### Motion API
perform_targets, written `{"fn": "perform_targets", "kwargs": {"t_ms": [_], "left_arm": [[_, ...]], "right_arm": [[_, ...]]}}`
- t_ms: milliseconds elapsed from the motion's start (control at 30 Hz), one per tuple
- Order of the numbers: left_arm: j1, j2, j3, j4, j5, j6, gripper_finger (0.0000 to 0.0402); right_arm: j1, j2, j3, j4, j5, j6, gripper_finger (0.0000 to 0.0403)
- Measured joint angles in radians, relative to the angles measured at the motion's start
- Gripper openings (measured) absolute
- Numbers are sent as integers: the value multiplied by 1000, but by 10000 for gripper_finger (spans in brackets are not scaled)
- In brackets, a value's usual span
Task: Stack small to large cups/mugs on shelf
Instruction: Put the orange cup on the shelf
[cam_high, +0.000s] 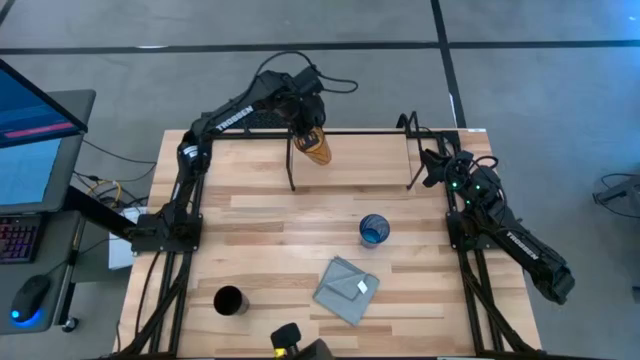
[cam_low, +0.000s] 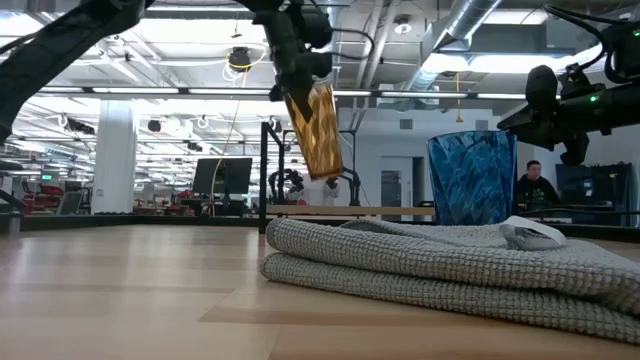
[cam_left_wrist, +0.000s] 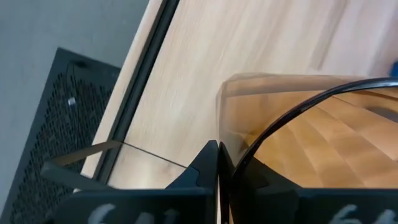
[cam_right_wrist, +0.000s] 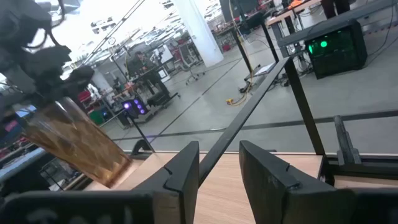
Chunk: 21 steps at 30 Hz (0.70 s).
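Note:
My left gripper (cam_high: 306, 118) is shut on the amber-orange tumbler (cam_high: 316, 148), above the far left part of the shelf (cam_high: 350, 134), a light board framed by black posts and a rail. In the low view the tumbler (cam_low: 318, 125) hangs tilted above the shelf board (cam_low: 350, 212). The blue cup (cam_high: 374, 230) stands upright on the table, right of centre. The black cup (cam_high: 229, 300) stands near the front left. My right gripper (cam_right_wrist: 217, 165) is open and empty beside the shelf's right posts (cam_high: 412, 150). My left gripper holds the tumbler by its rim wall (cam_left_wrist: 221, 134), one finger outside (cam_left_wrist: 205, 167) and one inside the cup (cam_left_wrist: 252, 177). The fingers come from above. The tumbler hangs below them, tilted, with its base (cam_low: 328, 168) lowest and clear of the shelf board.
A folded grey cloth (cam_high: 346, 290) lies on the table in front of the blue cup. A yellow and black object (cam_high: 288, 336) sits at the near edge. A black mesh panel (cam_left_wrist: 56, 124) lies beyond the shelf's far rail.

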Motion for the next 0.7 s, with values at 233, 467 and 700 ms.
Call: {"fn": "perform_targets", "kwargs": {"t_ms": [233,467,700], "left_arm": [[1,62,0,-35,-37,-43,0],[3,77,0,-23,-42,-64,0],[18,82,0,-13,-44,-64,0]], "right_arm": [[0,0,0,0,0,0,136],[0,0,0,0,0,-8,136],[0,0,0,0,0,-8,136]]}}
